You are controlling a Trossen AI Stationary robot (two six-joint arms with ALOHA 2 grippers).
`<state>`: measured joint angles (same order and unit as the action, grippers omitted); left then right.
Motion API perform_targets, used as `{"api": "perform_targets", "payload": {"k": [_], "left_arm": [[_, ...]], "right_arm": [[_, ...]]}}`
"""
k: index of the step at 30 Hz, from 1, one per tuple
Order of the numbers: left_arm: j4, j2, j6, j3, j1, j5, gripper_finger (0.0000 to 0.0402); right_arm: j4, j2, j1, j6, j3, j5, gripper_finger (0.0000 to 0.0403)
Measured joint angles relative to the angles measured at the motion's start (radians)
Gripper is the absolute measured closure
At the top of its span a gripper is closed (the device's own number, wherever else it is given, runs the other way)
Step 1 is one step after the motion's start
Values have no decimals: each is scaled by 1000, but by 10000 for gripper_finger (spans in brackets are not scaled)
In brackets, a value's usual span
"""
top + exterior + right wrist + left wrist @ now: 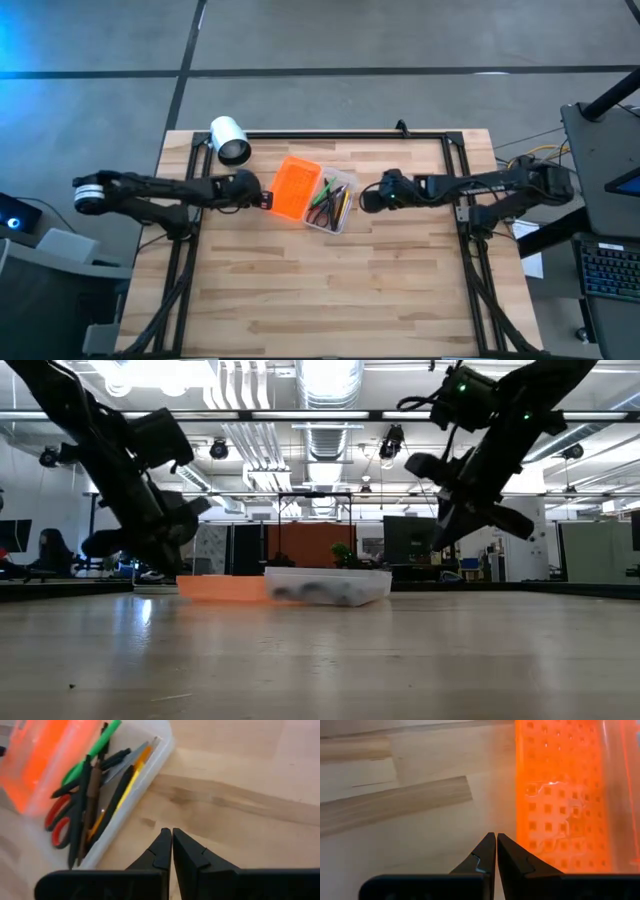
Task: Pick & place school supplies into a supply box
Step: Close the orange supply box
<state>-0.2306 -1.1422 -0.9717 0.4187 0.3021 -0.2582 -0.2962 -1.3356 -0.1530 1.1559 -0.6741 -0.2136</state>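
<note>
Supply box (318, 196) mid-table, tray open, orange lid (294, 187) flapped toward my left arm. Scissors (59, 822), pens (86, 807), highlighter (91, 755) already inside. My left pincer (266, 200) clenched, empty, just beside lid, nearer it. Right pincer (364, 201) clenched, empty, near tray's far side.

Robotics lab or open workshop hall, exposed silver ceiling ducts (325, 385) and pipes, rows of strip lights, wooden workbench (330, 290) on grey floor, keyboard (608, 270) and monitors nearby
</note>
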Motion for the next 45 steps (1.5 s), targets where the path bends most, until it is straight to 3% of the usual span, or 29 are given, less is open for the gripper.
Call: {"api": "perform_targets", "payload": {"k": [14, 22, 34, 45], "left_arm": [[162, -203, 36, 16, 16, 21, 401], [288, -196, 53, 15, 24, 89, 401], [473, -193, -6, 20, 24, 141, 401], [489, -192, 95, 177, 22, 206, 401]], "right_arm": [[9, -151, -37, -19, -34, 85, 394], [137, -201, -37, -34, -34, 118, 394], [154, -293, -38, -41, -43, 162, 394], [178, -311, -37, -66, -43, 168, 395]]}}
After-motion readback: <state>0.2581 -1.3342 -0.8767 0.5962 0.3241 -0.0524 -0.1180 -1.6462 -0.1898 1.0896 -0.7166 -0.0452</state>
